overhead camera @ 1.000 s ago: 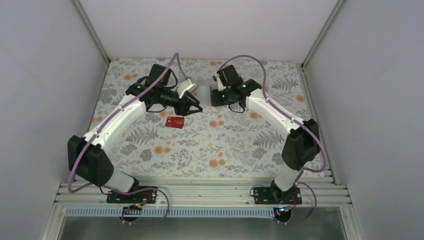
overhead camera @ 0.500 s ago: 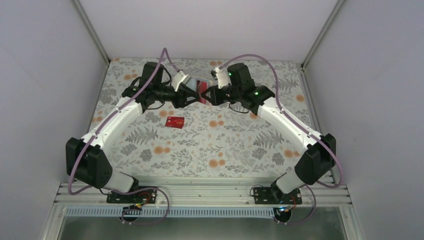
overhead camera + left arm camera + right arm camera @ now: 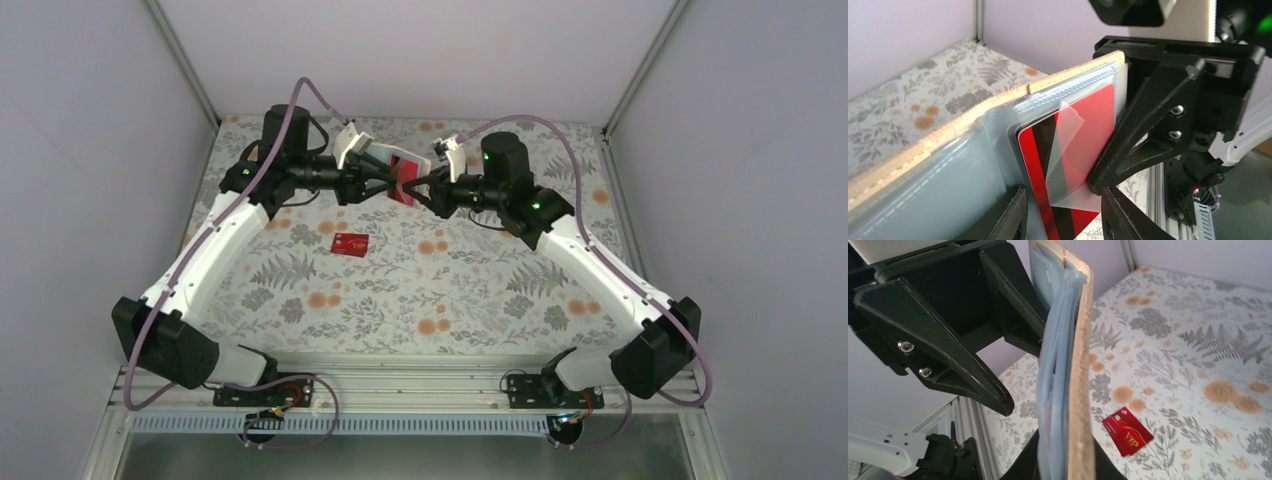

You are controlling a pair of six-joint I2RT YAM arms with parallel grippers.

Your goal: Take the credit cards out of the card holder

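The card holder (image 3: 365, 150), tan outside and blue-grey inside, hangs above the table between both grippers. My left gripper (image 3: 378, 187) is part open at its lower part (image 3: 948, 165), with its jaws (image 3: 1063, 210) on either side. A red credit card (image 3: 1083, 130) with a black stripe sits in a clear sleeve and shows red from above (image 3: 403, 180). My right gripper (image 3: 425, 187) is shut on that panel, seen edge-on (image 3: 1078, 365); one finger (image 3: 1133, 135) presses the card. Another red credit card (image 3: 350, 243) lies flat on the table (image 3: 1128, 432). No black card shows.
The floral tablecloth (image 3: 460, 290) covers the table, with white walls close on three sides. A metal rail (image 3: 420, 385) runs along the near edge by the arm bases. The left gripper's body (image 3: 948, 340) fills the upper left of the right wrist view.
My right gripper has lifted the card holder up. My right gripper has turned and stayed shut on the panel with the red card.
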